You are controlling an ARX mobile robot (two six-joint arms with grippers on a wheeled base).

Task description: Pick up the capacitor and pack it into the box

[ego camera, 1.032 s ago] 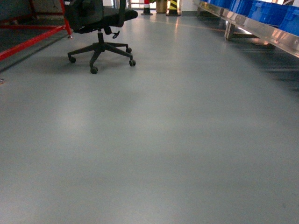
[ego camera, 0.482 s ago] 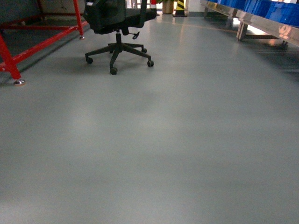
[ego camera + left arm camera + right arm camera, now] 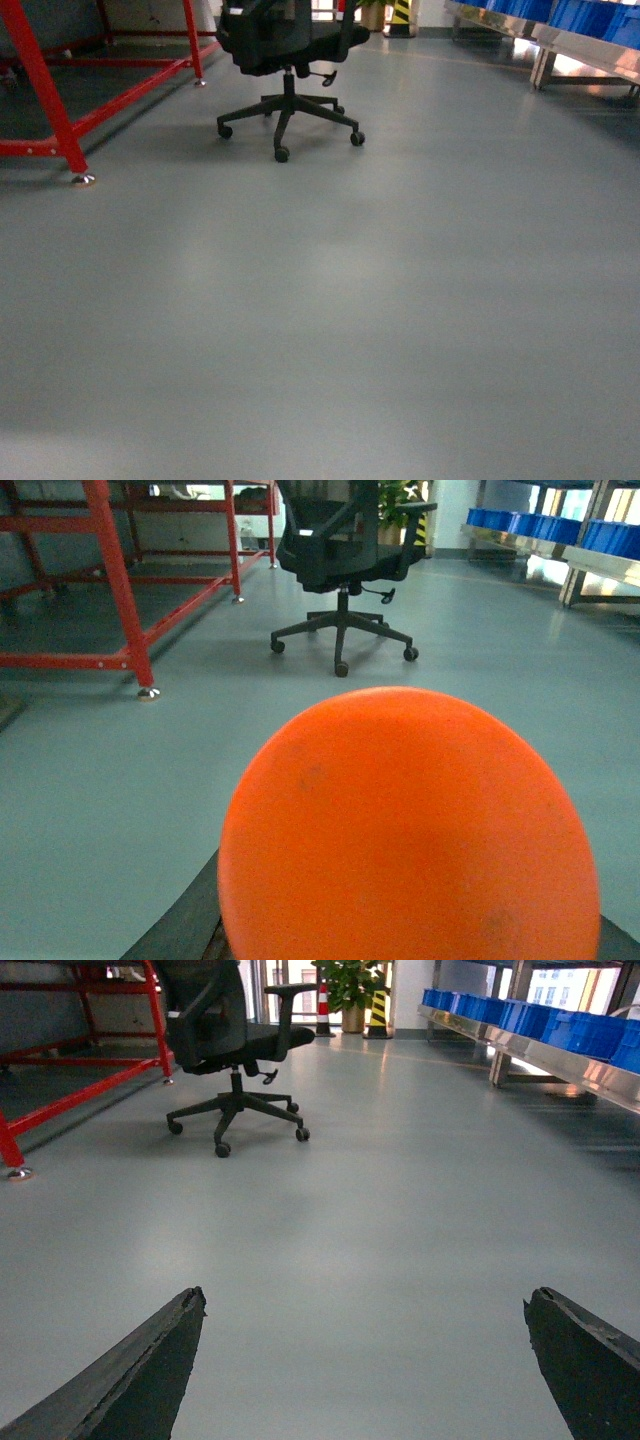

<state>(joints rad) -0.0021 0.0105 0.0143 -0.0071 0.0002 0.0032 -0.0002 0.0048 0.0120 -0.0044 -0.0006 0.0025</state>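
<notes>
On grey floor [image 3: 350, 300]: office chair [image 3: 288, 60], red rack [image 3: 50, 100]

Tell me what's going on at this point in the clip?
The robot is out on open grey floor, facing an office chair beside a red frame. The left gripper is shut on an orange ball. The right gripper is open and empty. No box or capacitor is in view, so packing hasn't begun.
</notes>
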